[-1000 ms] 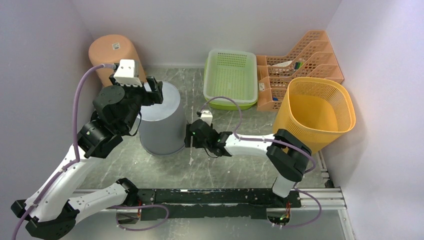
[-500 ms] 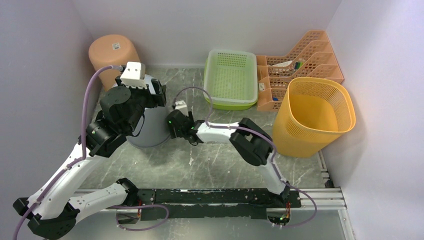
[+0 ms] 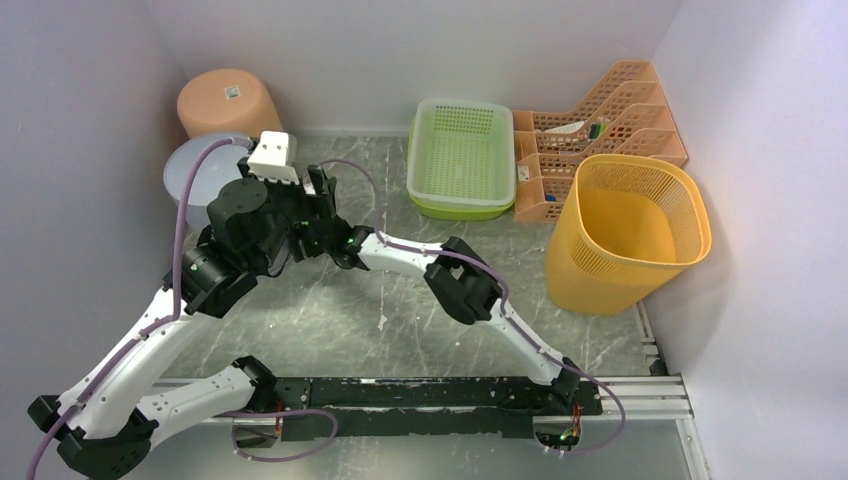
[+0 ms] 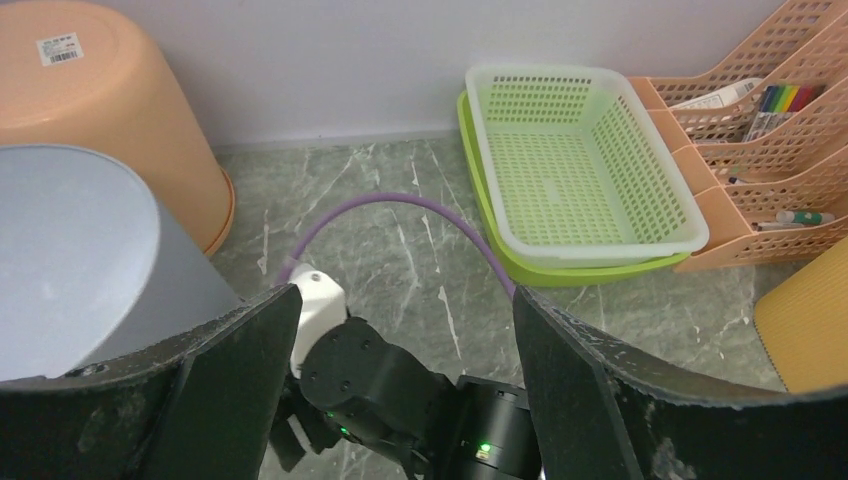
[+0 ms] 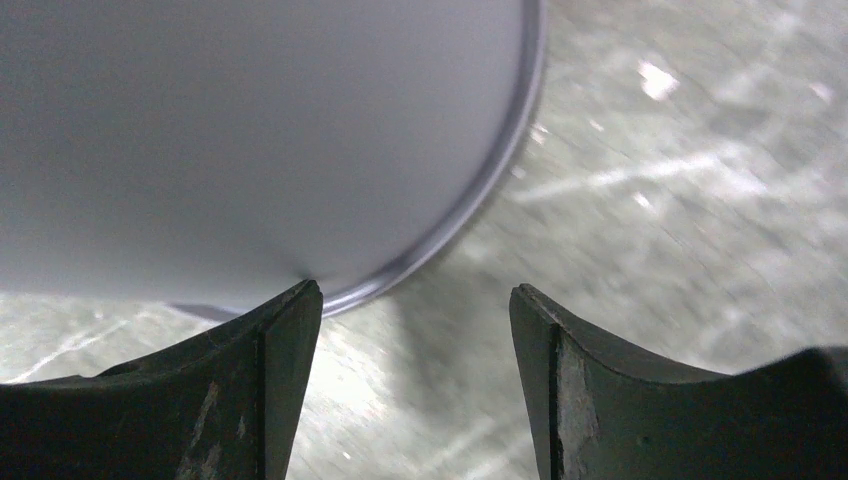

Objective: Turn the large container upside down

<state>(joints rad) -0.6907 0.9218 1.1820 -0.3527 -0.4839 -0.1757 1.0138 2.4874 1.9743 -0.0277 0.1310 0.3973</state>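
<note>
The large grey container (image 3: 197, 172) stands at the back left with its flat base up, partly hidden under my left arm. In the left wrist view it fills the left side (image 4: 70, 260). In the right wrist view its wall (image 5: 250, 120) and rim sit on the table. My left gripper (image 3: 320, 200) is open and empty, to the container's right and above the right gripper; it shows in its own view (image 4: 400, 400). My right gripper (image 3: 318, 238) is open and empty, low at the container's rim (image 5: 415, 370), with its left finger (image 5: 280, 380) against the rim.
An orange tub (image 3: 228, 100) stands upside down at the back left, next to the grey container. A green tray (image 3: 461, 155), an orange desk organiser (image 3: 600, 115) and a yellow mesh basket (image 3: 630, 225) stand to the right. The right arm (image 3: 460, 285) stretches across the table's middle.
The grey container has slid left and back toward the orange tub. My right gripper followed it leftward with the arm stretched out. My left gripper barely moved.
</note>
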